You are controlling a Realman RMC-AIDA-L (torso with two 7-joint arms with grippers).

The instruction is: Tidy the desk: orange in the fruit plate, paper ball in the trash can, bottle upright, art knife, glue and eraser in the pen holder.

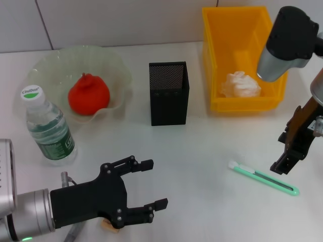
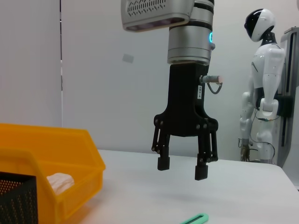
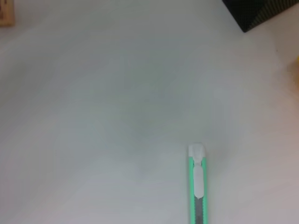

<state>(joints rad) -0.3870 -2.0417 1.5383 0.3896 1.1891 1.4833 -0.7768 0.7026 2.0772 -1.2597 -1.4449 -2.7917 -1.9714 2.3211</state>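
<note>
Left gripper (image 1: 150, 184) open near bottle (image 1: 48, 128), cap reads "Cestbon"

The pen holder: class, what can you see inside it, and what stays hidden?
Through the open top of the pen holder, the head view shows only dark mesh walls; nothing pokes above its rim. Its bottom is hidden, so small items there cannot be ruled out. The art knife lies on the table.

A red-orange orange (image 1: 89, 95) is seen in a translucent pale-green fruit plate (image 1: 113, 63). A green label and white cap are borne by the clear bottle (image 1: 48, 129). Black mesh forms the pen holder (image 1: 169, 93); the trash can (image 1: 218, 55) is yellow-orange, the paper ball (image 1: 241, 84) white. The art knife (image 1: 263, 178) is mint green and white, the table (image 1: 202, 151) white.
</note>
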